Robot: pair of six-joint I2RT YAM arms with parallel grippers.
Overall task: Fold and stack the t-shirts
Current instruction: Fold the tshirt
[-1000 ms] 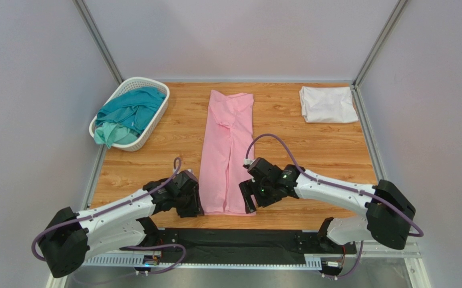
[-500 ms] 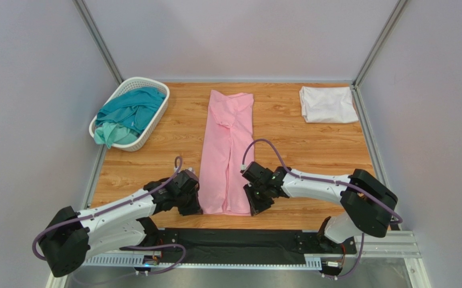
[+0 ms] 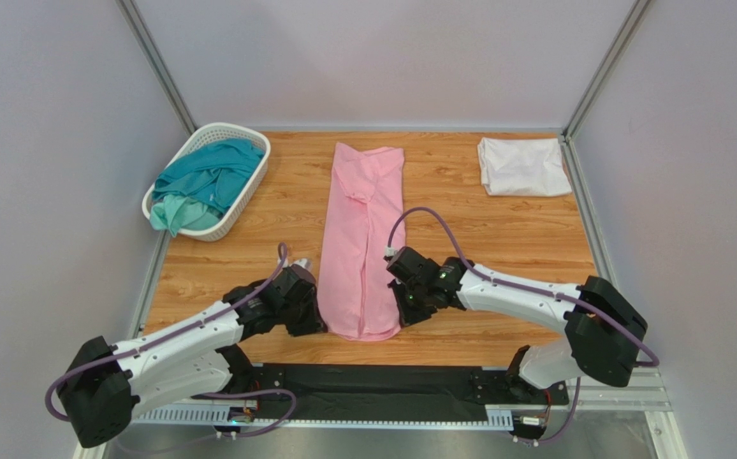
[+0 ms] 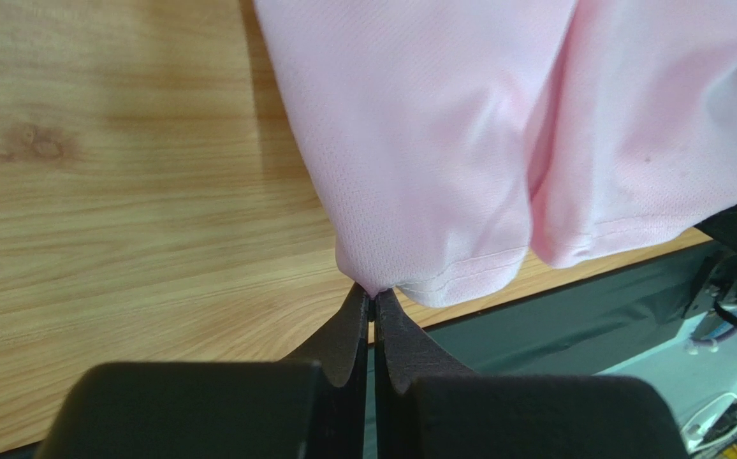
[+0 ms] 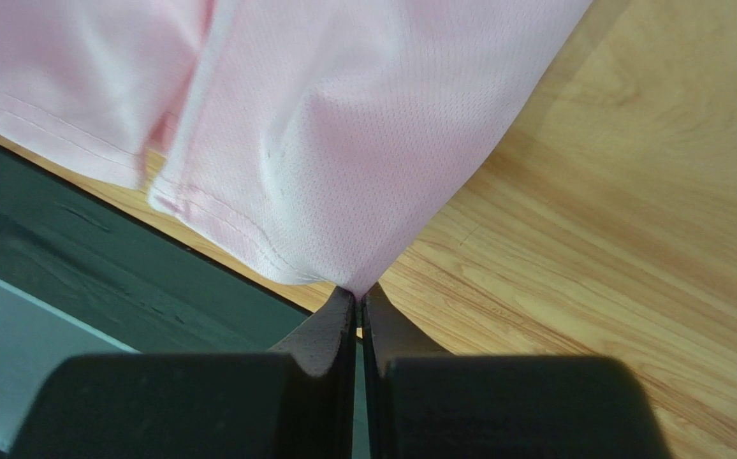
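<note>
A light pink t-shirt (image 3: 361,239) lies folded into a long strip down the middle of the wooden table (image 3: 497,239). My left gripper (image 3: 317,323) is shut on its near left hem corner (image 4: 374,285), and my right gripper (image 3: 401,316) is shut on the near right corner (image 5: 358,285). The near hem is lifted slightly off the wood in both wrist views. A folded white t-shirt (image 3: 524,165) rests at the far right corner. A teal t-shirt (image 3: 202,182) is bunched in the basket. No orange shirt shows.
A white lattice basket (image 3: 208,142) stands at the far left corner. A black strip (image 3: 372,387) runs along the near table edge between the arm bases. Grey walls close in both sides and the back.
Both grippers closed on the pink shirt's near corners. The near hem has lifted a little.
</note>
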